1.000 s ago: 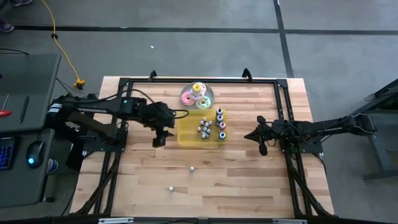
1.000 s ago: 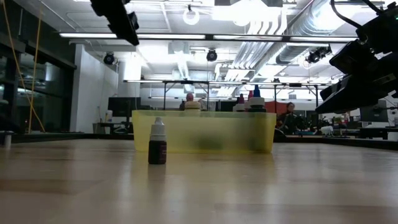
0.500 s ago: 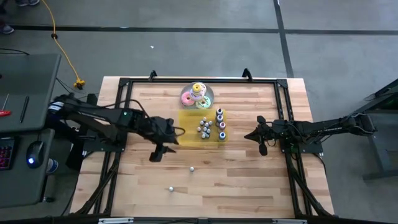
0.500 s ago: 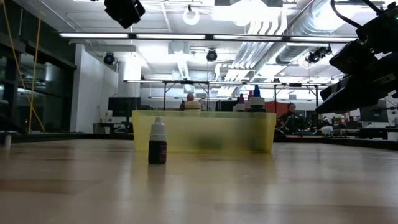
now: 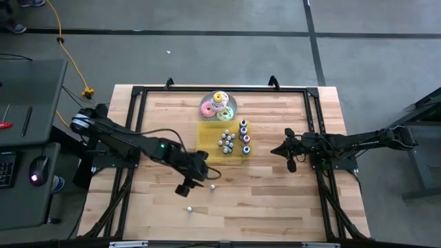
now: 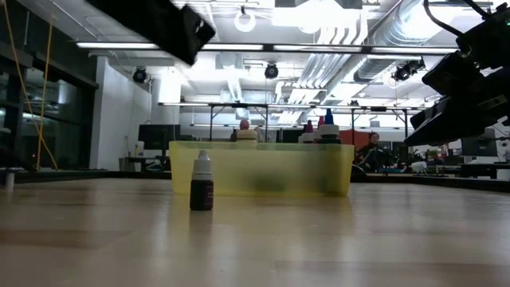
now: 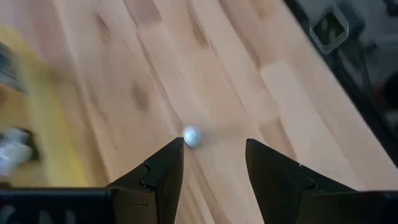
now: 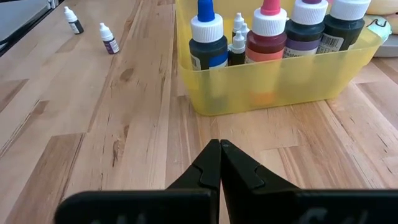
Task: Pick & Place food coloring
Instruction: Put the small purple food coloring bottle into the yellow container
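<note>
Two tiny food coloring bottles stand upright on their bases on the bare wood: one (image 5: 213,186) near the table's middle, one (image 5: 189,209) closer to the near edge. More bottles (image 5: 226,141) stand in the yellow tray (image 5: 210,153). My left gripper (image 5: 204,175) hovers open above the table beside the middle bottle. In the left wrist view that bottle's white cap (image 7: 191,135) shows just ahead of one fingertip (image 7: 175,148). My right gripper (image 5: 286,153) waits shut, right of the tray; its shut tips (image 8: 219,152) point at the tray wall (image 8: 280,84).
A plate with stacked pastel ring toys (image 5: 219,107) sits behind the tray. Taller bottles with blue and pink caps (image 8: 205,37) stand along the tray's right side. A dark frame (image 5: 131,138) runs around the tabletop. Bare wood lies toward the near edge.
My left gripper has swung from beside the tray's left end toward the near edge and the right, and has come down toward the loose bottle near the table's middle. It has rolled somewhat and stayed open. The bottles have not moved.
</note>
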